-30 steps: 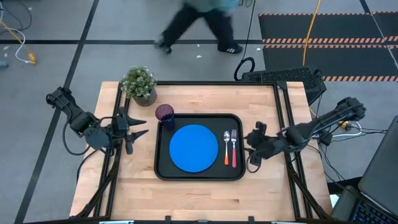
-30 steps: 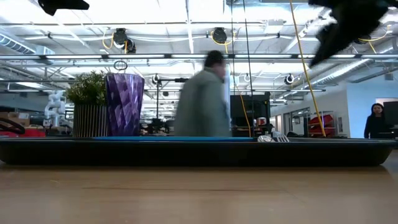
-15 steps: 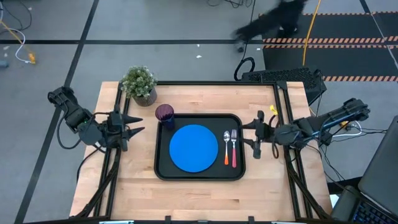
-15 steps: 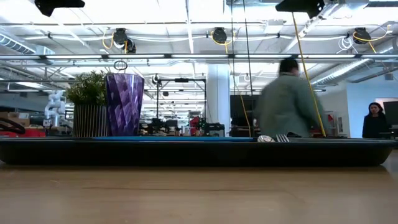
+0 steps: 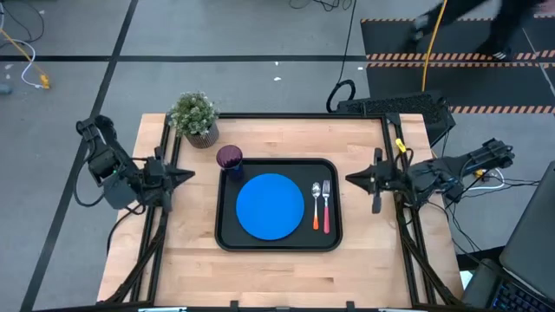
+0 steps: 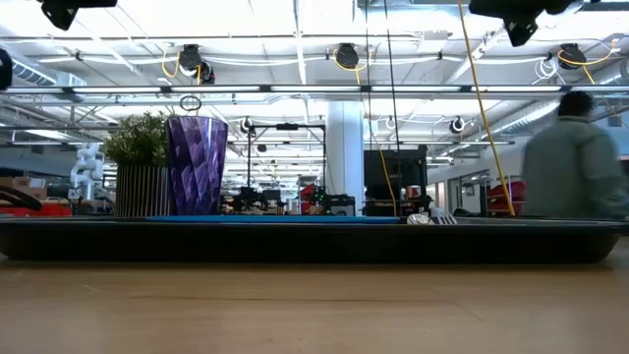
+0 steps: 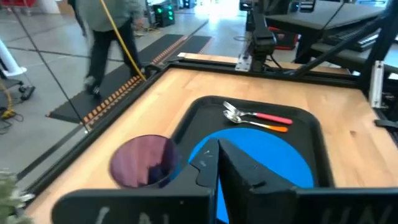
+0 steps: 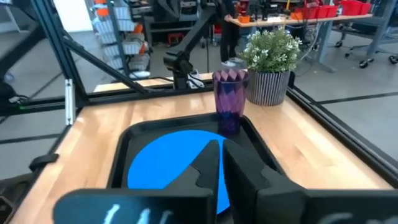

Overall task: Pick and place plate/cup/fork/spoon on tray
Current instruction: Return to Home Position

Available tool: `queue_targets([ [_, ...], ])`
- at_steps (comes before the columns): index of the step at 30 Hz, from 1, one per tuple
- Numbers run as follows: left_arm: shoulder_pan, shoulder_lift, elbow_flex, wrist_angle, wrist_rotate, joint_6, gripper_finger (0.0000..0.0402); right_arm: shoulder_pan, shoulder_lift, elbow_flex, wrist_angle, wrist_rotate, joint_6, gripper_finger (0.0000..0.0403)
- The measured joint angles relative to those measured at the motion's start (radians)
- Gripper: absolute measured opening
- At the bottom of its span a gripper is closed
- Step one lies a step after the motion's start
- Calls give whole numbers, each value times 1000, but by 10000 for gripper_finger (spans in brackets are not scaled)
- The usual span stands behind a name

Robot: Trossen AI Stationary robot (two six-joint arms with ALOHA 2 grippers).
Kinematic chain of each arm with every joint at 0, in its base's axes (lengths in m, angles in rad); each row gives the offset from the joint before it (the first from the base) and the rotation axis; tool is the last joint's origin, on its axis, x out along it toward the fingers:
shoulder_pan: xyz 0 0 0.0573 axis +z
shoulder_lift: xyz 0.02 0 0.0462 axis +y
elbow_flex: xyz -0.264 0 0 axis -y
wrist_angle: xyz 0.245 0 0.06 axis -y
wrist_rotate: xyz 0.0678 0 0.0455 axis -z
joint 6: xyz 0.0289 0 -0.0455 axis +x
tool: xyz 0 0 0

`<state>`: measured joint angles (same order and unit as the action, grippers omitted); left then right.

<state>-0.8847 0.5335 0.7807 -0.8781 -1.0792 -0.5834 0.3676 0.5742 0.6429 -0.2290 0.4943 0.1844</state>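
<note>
The black tray (image 5: 222,227) lies mid-table. On it rest the blue plate (image 5: 270,206), flat in the middle, and the purple cup (image 5: 230,159), upright in the far left corner. The orange-handled spoon (image 5: 316,204) and the red-handled fork (image 5: 326,206) lie side by side at the tray's right. My left gripper (image 5: 189,175) hovers shut off the tray's left side, pointing at it. My right gripper (image 5: 349,179) hovers shut off the tray's right side. Neither holds anything.
A potted green plant (image 5: 195,117) stands at the table's far left, beside the cup. A keyboard (image 5: 395,107) sits beyond the far right corner. Black frame rails run along the table's left and right edges. A person (image 6: 575,157) walks in the room behind.
Both grippers have shut from half open. My left gripper has drawn back slightly toward the left edge. My right gripper has levelled out, pointing at the tray, and risen. The tableware has stayed put. A person has walked from left to right behind the table.
</note>
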Motion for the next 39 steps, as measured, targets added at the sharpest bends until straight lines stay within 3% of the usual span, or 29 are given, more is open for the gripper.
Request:
queue_targets([
  [6, -42, -86, 0, -139, -86, -66, 4, 0, -88, -55, 7, 2, 1, 2],
  [12, -72, -218, -46, -120, -97, -22, 3, 0, -141, -79, 22, 4, -52, 1],
  [18, -100, -394, -217, 197, -114, 251, 2, 0, -185, -79, 29, 2, -92, 1],
  [22, -100, -518, -295, 433, -25, 487, 2, 0, -210, -79, 16, -29, -93, 0],
  [25, -95, -522, -302, 517, 23, 596, 1, 0, -220, -96, 36, -55, -92, 0],
  [29, -85, -524, -300, 525, 73, 606, 1, -2, -240, -172, 73, -79, -74, 0],
  [35, -63, -530, -313, 443, 94, 496, 1, -3, -290, -291, 178, -108, -74, 0],
  [39, -46, -529, -353, 440, 125, 441, 1, -20, -332, -358, 241, -201, -68, 0],
])
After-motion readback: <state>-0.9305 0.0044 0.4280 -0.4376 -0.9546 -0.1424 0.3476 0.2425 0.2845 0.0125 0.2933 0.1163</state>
